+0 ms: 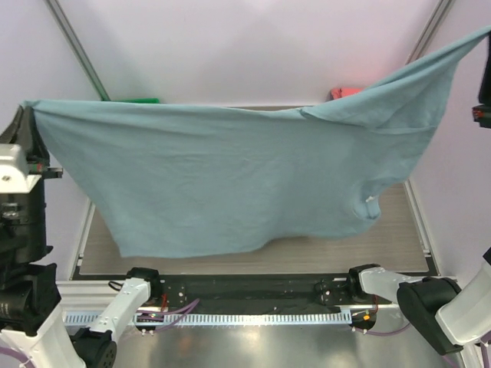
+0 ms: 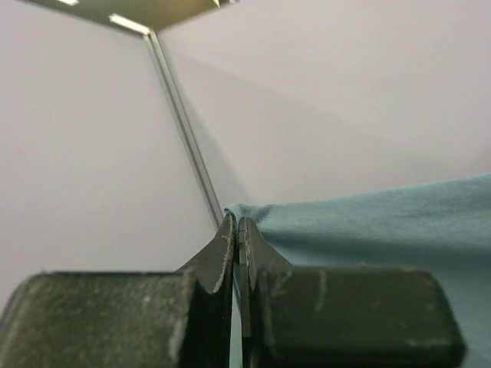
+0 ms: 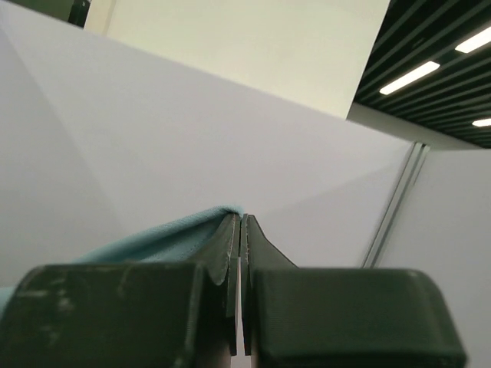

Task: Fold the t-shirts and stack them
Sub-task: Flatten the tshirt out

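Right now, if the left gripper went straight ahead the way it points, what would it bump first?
The left gripper pinches the edge of the blue shirt. Beyond its tips I see only the pale wall, near the metal post; how far off is unclear.

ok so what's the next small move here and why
Probably lower the left gripper and right gripper together to lay the blue-grey t-shirt flat on the table: each is shut on an upper corner, and the shirt hangs stretched between them, unfolded.

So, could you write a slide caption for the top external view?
Left end effector and right end effector hold the blue-grey t-shirt spread in the air above the table.
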{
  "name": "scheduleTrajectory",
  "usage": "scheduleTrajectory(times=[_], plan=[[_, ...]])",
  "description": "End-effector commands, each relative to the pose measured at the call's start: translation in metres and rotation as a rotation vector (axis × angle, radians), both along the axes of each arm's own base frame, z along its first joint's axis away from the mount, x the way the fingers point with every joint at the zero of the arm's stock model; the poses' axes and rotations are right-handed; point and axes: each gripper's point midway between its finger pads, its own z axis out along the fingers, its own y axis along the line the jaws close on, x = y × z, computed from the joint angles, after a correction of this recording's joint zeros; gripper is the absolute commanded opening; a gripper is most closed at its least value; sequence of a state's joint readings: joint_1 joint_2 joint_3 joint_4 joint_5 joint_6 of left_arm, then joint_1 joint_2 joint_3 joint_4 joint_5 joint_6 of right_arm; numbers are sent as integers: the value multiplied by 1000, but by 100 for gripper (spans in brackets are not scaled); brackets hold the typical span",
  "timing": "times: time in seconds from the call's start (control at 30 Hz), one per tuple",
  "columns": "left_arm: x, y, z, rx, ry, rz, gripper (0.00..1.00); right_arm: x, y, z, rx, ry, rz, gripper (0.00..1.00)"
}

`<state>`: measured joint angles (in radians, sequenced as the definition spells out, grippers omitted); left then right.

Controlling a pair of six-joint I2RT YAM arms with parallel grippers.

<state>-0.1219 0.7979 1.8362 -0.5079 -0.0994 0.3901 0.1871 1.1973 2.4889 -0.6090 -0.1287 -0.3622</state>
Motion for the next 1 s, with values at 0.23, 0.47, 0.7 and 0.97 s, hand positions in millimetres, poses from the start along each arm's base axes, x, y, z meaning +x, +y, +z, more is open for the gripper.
scheduleTrajectory(times=[0.23, 0.47, 0.7, 0.97], plan=[[58, -4, 28, 49, -97, 42, 0, 38, -5, 26, 23, -155, -71, 1], [194, -13, -98, 196, 270, 82, 0, 179, 17, -75, -138, 102, -119, 1], [269, -45, -267, 251, 616, -63, 0, 293, 46, -275, -252, 484, -36, 1], [324, -60, -387, 284, 751, -111, 0, 385, 55, -391, -325, 639, -62, 1]])
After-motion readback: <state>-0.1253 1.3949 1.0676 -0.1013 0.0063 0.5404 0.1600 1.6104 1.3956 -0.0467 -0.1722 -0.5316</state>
